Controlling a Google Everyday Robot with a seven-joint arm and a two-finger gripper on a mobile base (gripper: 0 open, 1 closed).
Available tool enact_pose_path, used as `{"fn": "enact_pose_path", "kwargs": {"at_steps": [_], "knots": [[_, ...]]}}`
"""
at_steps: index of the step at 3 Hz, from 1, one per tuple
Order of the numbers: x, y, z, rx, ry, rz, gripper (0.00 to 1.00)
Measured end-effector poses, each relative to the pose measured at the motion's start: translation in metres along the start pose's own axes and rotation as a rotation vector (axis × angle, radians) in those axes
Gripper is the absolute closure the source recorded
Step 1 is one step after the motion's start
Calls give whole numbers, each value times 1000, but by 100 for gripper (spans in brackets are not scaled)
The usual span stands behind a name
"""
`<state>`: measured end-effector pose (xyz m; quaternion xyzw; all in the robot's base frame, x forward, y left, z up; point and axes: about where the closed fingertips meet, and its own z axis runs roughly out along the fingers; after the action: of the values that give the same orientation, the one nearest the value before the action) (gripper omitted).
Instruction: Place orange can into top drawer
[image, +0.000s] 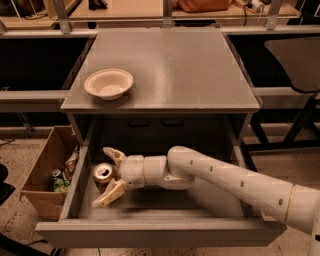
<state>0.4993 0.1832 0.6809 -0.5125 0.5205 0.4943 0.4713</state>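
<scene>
Orange can (103, 174) stands upright on the floor of the top drawer (160, 233), at the left end just beside the left wall, silver top facing up. The drawer is pulled fully out.

Claw (102, 177) is inside the drawer at the can. Its fingers are spread wide, one behind the can and one in front, so they straddle it and do not clamp it. Can't tell from this angle whether either finger touches the can wall.

Handling, as a judgement:
- Thin aluminium shell, stiff along its axis, soft across the side wall. It dents under a hard pinch.
- Probably light. Full or empty isn't readable here, so grip force should suit either.
- Smooth painted skin is slippery against hard fingers.
- Round body will roll toward the drawer wall if tipped.

Best hold: across the diameter at mid-height, fingers square to the wall, moderate squeeze. Avoid the top rim and the tapered shoulder, since pads would slide off there.

The can is still to be grasped. The risk is a finger clipping the can as the claw closes.

Also in view: bowl (109, 83) on the table (170, 60), and a cardboard box (41, 175) of trash on the floor to the left.
</scene>
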Motion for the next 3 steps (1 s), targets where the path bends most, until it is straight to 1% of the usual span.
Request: {"fn": "enact_pose_path", "kwargs": {"at_steps": [1,2,3], "knots": [[-21,13,-9,-39,72,12,0],[-76,31,-24,-122,187,17,0],[-153,43,-38,-183,305,-16,0]]}}
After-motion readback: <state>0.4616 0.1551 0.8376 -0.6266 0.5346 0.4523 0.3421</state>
